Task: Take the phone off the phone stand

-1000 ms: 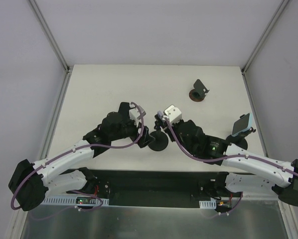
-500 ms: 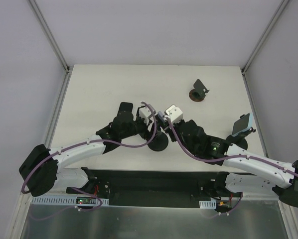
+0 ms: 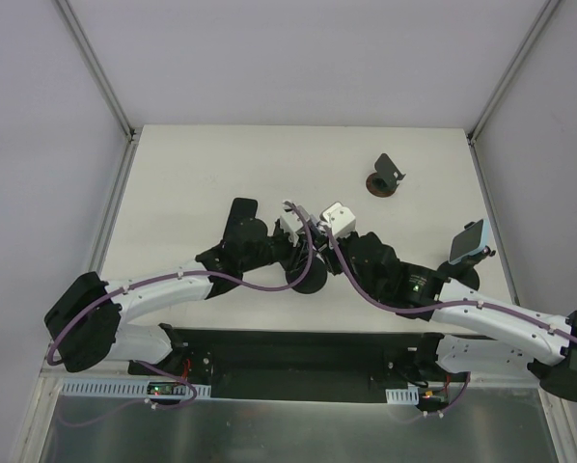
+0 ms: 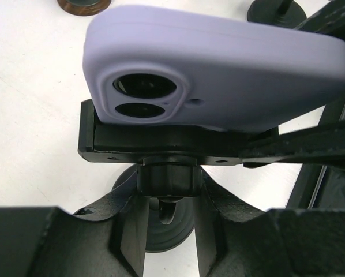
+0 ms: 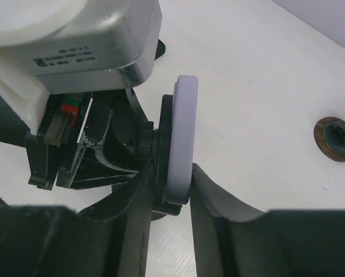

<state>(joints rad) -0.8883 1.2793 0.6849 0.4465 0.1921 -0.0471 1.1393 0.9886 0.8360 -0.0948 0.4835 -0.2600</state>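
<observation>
Currently: phone (image 4: 218, 75), lavender case, sits in the cradle of the phone stand (image 4: 161, 144), back and lenses toward the left wrist camera, lower edge in the cradle lip. The stand's round base is on the surface (image 3: 202, 164), midway between the left and right edges and nearer the near edge than the far one.

Right tool (image 5: 169, 179): open around the phone's thickness low down, one finger by the face and the other at the back, hard against the cradle plate.

Left tool (image 4: 168, 190): pressed in on the stand's neck just under the cradle, a finger on each side of the collar.

Step in hand, as I judge it, is brace and lift.
- Keep your left grip firm and low so the base does not tip or skate.
- Draw the phone up along the cradle's own slope until it clears the lip. Only then pull away.
- Check that the rear right finger is not catching the cradle plate. If it is, the whole stand will come up with the phone.
- The wrists are crowded, so move one arm at a time.

Elsewhere: an empty spare stand (image 3: 385, 177) toward the far right corner, and a second phone on a stand (image 3: 467, 241) at the right edge. Both are well apart from the work.
</observation>
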